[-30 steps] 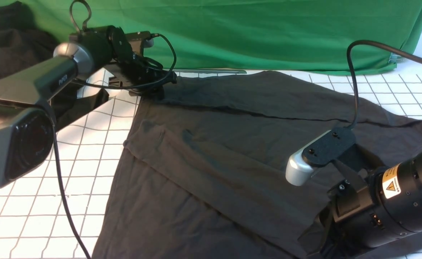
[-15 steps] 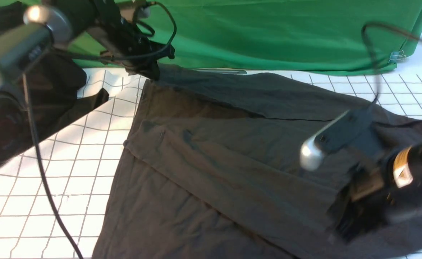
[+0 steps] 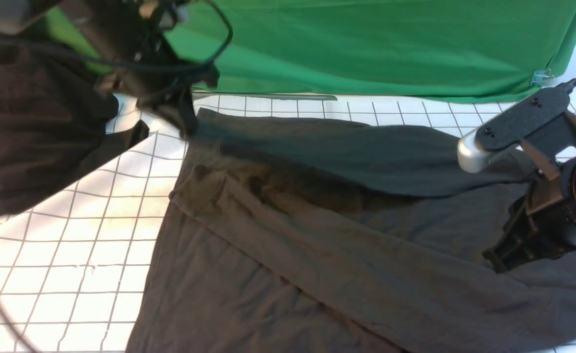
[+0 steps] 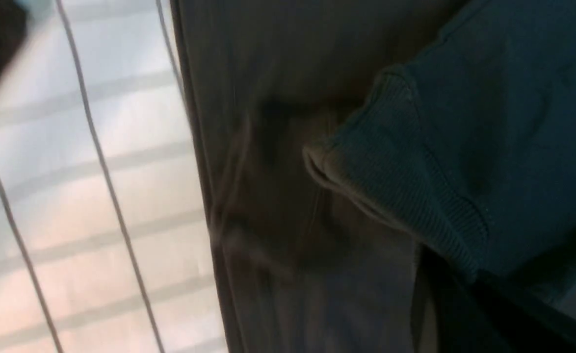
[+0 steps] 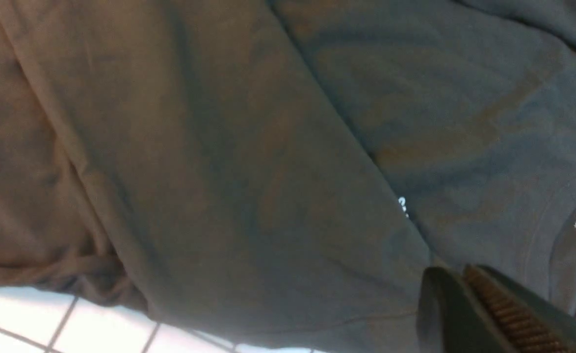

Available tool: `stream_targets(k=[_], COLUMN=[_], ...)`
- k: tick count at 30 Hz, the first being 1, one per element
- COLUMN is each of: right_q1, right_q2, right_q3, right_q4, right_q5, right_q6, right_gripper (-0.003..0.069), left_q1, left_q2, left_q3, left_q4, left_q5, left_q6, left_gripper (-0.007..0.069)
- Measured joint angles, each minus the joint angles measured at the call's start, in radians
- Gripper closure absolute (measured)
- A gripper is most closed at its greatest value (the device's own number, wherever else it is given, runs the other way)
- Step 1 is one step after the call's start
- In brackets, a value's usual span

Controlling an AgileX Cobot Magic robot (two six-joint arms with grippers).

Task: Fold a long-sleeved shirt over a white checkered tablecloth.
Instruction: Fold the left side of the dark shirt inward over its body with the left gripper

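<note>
Left gripper (image 3: pixel 185 117) clamped on a ribbed far corner, right gripper (image 3: pixel 501 255) hovering empty above the large charcoal-grey knit long-sleeved shirt (image 3: pixel 288 255) spread lengthwise across, bulk lying nearer the robot.

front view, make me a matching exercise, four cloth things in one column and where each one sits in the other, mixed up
Things:
1 long-sleeved shirt
2 white checkered tablecloth
3 green cloth
4 black heap of cloth

Places:
a along the far edge, at the back
b bunched at the far left
c spread on top, in the middle
d lying flat beneath the shirt

Pairs: 1-c, 2-d, 3-a, 4-b
</note>
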Motion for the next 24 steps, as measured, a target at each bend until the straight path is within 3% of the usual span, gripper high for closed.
stream_targets(k=[9,20,24], right_q1=[-0.005,-0.005,-0.005], right_q2=[0.0,0.0,0.0], right_q3=[0.0,0.0,0.0], right_q4=[0.009,0.011,0.011], right_q5=[-0.034,-0.035,-0.037], right_q6=[0.014,0.014,0.014], right_gripper=[0.0617,0.0608,0.0606], left_q1=[-0.046,-0.046,-0.046], left_q2=[-0.179,-0.186,-0.187], left_q3=[0.487,0.662,0.669], left_q4=[0.072,0.081,0.078], left_q5=[-0.195,-0.254,-0.235], left_q6=[-0.077,-0.1,-0.083], left_gripper=[0.0608,0.0606,0.0557])
